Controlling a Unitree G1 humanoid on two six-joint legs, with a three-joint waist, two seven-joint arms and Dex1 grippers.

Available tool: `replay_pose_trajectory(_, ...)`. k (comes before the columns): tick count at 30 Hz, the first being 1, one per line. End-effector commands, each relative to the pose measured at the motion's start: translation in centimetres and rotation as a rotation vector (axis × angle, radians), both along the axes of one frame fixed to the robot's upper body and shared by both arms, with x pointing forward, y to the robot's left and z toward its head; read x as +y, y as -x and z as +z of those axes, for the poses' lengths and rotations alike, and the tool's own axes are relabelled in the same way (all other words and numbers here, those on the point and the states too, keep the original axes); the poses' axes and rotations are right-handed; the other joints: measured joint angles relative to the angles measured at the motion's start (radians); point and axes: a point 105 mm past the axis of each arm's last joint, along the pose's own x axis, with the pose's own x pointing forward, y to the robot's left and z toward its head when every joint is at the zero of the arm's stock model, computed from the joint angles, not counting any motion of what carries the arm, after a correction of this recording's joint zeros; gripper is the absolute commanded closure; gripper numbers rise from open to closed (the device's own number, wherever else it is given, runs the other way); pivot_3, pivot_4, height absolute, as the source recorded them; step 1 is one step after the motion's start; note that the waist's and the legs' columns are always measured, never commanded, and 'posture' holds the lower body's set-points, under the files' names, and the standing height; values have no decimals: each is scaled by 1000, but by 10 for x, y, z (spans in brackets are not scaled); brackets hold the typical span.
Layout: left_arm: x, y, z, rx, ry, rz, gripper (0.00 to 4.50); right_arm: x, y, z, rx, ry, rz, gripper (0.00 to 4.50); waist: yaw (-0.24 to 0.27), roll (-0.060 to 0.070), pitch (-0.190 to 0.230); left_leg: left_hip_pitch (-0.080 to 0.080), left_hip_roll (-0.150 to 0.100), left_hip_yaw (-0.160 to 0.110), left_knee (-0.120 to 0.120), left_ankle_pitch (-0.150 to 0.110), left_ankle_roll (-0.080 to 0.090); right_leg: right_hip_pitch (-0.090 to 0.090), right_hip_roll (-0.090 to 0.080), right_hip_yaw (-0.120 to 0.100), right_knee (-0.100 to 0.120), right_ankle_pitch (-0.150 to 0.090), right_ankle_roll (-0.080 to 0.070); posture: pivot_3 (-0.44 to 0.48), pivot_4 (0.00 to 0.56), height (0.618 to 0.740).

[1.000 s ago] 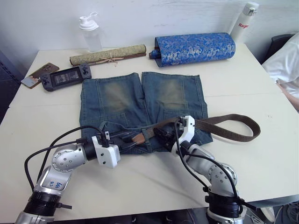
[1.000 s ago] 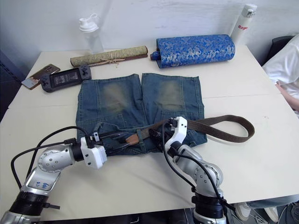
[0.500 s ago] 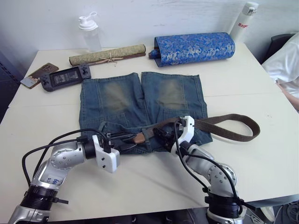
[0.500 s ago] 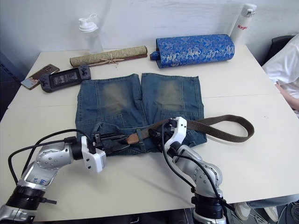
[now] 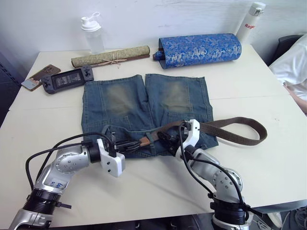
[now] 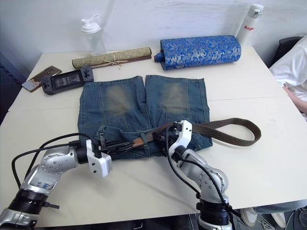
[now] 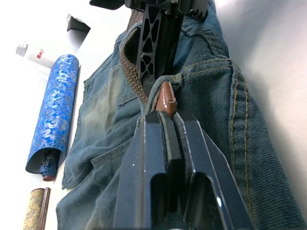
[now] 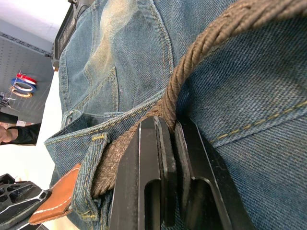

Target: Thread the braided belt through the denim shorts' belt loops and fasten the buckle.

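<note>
Braided belt [image 5: 240, 129] is lying across the waistband of the denim shorts [image 5: 144, 108], its long free length looping out over the surface [image 5: 268, 91] toward the robot's right and doubling back. Tan leather tip [image 7: 165, 98] is poking out of a belt loop [image 8: 91, 177] near the middle of the waistband, so threading looks only partly done; the buckle cannot be made out.

Left end effector [image 7: 165, 117] is clenching on the leather tip, fingers pressed together around it, probably so the tip can be drawn further along the waistband. Right end effector [image 8: 165, 122] is gripping the woven strap just behind that loop, jaws closing on the braid where it meets the denim, likely feeding slack and keeping the strap flat against the band. The two end effectors are facing each other close together, with the loop between them.

Shorts are lying flat, waistband toward the robot and legs pointing away, which puts the loops within reach of both arms.

Further out: blue brocade roll [image 5: 200, 49], tied bamboo scroll [image 5: 110, 56], clear bottle [image 5: 92, 33] and white bottle [image 5: 250, 21] along the far edge; game controller [image 5: 67, 79] and phone [image 5: 37, 76] at far left. A person's white sleeve [image 5: 292, 62] is showing at the right edge.
</note>
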Motion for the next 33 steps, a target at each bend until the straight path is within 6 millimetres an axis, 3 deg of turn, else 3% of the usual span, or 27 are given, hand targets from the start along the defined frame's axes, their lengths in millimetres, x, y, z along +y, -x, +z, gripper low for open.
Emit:
replay_pose_trajectory(1, -7, 3, 5, -31, -2, -33, 4456, 12, 7, -3, 11, 2, 52, 4500, 0, 0, 0, 0, 0, 0, 0, 0, 0, 0, 0, 0, 0, 0, 0, 0, 150, 717)
replay_pose_trajectory(5, -7, 1, 5, -38, -4, -22, 4456, 7, 6, 0, 6, 13, 33, 4500, 1, 0, 0, 0, 0, 0, 0, 0, 0, 0, 0, 0, 0, 0, 0, 0, 150, 717)
replay_pose_trajectory(9, -8, -1, 3, -41, 3, -13, 4500, -9, 9, 18, -26, -69, -17, 3126, 1, 0, 0, 0, 0, 0, 0, 0, 0, 0, 0, 0, 0, 0, 0, 0, 150, 717)
replay_pose_trajectory(13, -10, -2, 2, -34, 21, -3, 4500, -29, 23, 38, -123, -20, -15, 1164, 4, 0, 0, -1, 0, -1, 0, 0, 1, 0, -1, 0, 0, 0, 0, 0, 150, 717)
replay_pose_trajectory(20, -15, -4, 0, -22, 53, -2, 4500, -72, 45, 59, -412, 448, 12, 1164, 5, 1, 1, -1, -1, -1, 1, -3, 5, 1, -2, 0, -5, 1, 1, 0, 150, 717)
replay_pose_trajectory(25, -21, -3, -1, -18, 67, -14, 4500, -107, 40, 26, -378, 854, -1, 1164, 7, 1, 1, 0, -1, 0, 1, -3, 5, 1, -2, -2, -6, 1, 1, 0, 150, 717)
replay_pose_trajectory(29, -23, -3, -2, -20, 70, -19, 4500, -122, 34, -3, -280, 943, -37, 1164, 9, 1, 1, 0, -1, 1, 2, -1, 1, 1, -1, -2, -6, 1, 1, 0, 150, 717)
replay_pose_trajectory(33, -24, -3, -1, -22, 73, -20, 4500, -123, 28, -17, -219, 918, -71, 1164, 9, 1, 1, 0, -1, 1, 2, -1, 2, 2, -2, -3, -6, 1, 2, 0, 150, 717)
